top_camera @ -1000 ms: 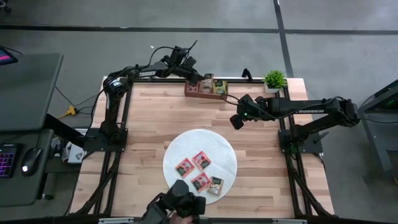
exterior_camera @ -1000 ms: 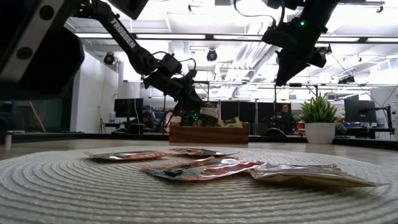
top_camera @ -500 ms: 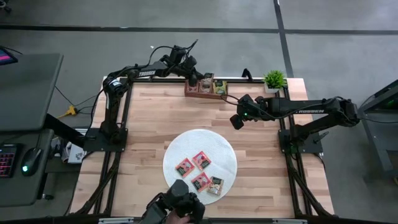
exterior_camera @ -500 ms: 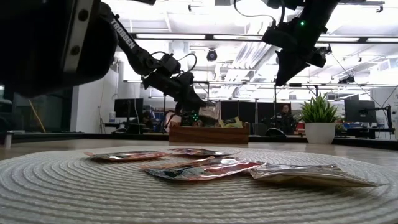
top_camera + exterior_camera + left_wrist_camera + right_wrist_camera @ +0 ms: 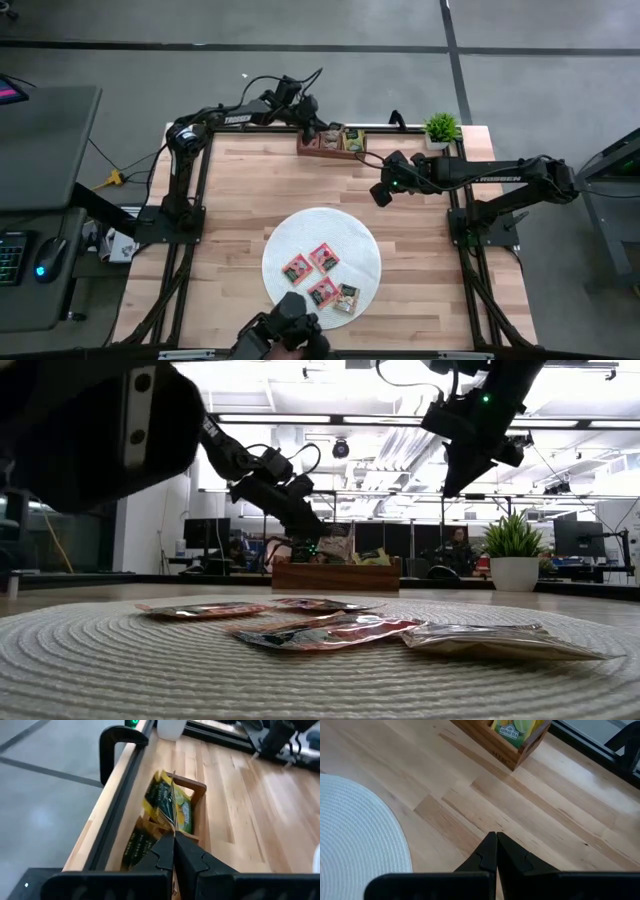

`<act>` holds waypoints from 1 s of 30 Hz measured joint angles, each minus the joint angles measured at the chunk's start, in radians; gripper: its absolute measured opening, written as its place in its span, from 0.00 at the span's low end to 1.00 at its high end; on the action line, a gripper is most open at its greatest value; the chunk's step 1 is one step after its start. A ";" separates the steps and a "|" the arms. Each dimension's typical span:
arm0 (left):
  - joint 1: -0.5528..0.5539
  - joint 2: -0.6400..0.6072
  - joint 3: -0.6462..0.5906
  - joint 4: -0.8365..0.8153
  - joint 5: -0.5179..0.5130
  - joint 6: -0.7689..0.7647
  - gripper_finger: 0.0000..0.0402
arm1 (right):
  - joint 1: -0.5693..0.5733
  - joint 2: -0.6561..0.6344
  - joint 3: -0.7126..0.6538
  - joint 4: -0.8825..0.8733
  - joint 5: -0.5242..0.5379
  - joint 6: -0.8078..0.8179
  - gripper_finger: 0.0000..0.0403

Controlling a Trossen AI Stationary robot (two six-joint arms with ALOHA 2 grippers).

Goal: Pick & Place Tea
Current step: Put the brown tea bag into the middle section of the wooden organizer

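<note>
Several tea packets lie flat on the round white mat; in the low view these tea packets lie on the mat. The brown wooden tray stands at the far edge, with yellow-green packets upright inside. My left gripper hovers over the tray, shut on one tea packet. My right gripper hangs shut and empty above bare wood between tray and mat. My left gripper pinches a tea packet between its two fingers; in the wrist view only the packet's thin edge shows, running forward from the shut fingertips. The fingers slant down from the table's left toward the tray. The packet stands on edge above the tray's compartments.
A small potted plant stands at the far right corner, right of the tray. A black clamp grips the far table edge. A dark object sits at the near edge below the mat and blocks the low view's upper left.
My left gripper has rolled about its own pointing line while staying over the tray, and the held packet has turned with it. The dark object at the near edge has shifted and covers more of the low view.
</note>
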 joint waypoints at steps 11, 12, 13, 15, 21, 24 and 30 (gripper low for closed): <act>-0.035 0.000 0.000 -0.003 -0.081 0.107 0.00 | 0.000 0.000 0.000 0.004 0.003 0.000 0.00; -0.035 0.000 0.000 -0.003 -0.093 0.107 0.00 | 0.000 0.000 0.000 0.004 0.003 0.000 0.00; -0.034 0.000 0.000 -0.003 -0.097 0.107 0.00 | 0.000 0.000 0.000 0.004 0.003 0.000 0.00; -0.032 0.000 0.000 -0.002 -0.098 0.107 0.00 | 0.000 0.000 0.000 0.004 0.003 0.000 0.00; -0.032 0.000 0.000 -0.002 -0.093 0.107 0.00 | 0.000 0.000 0.000 0.004 0.003 -0.004 0.00; -0.032 0.000 0.000 -0.002 -0.093 0.107 0.00 | 0.000 0.000 0.000 0.004 0.003 -0.004 0.00; -0.032 0.000 0.000 -0.002 -0.117 0.107 0.00 | 0.000 0.000 0.000 0.004 0.003 -0.004 0.00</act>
